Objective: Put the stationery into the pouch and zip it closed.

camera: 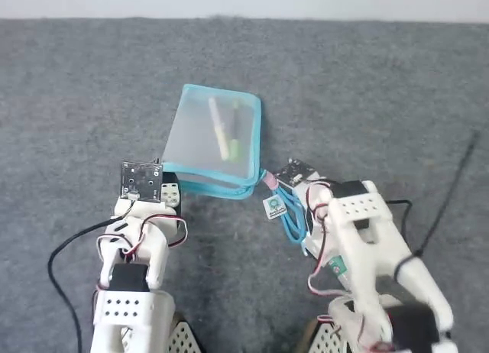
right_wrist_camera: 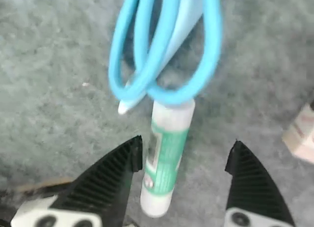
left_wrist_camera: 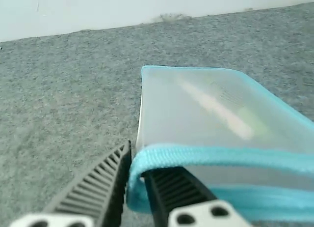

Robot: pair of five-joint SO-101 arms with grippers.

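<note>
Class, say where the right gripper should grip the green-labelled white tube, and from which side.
Grip the tube mid-barrel, on its green label, coming from above: it lies flat beneath the open right gripper, and blue loops cover one end.

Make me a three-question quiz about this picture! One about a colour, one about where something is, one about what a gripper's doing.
1. What colour is the pouch's edge? A) blue B) red C) yellow
2. Where is the green-and-white tube? A) inside the pouch B) on a shelf C) on the grey mat
3. The left gripper is: A) wide open B) shut on the pouch's corner C) holding a pencil

Answers: A, blue trim runs around it; C, it lies on the mat between the right gripper's open fingers; B, its fingers pinch the zip edge.
</note>
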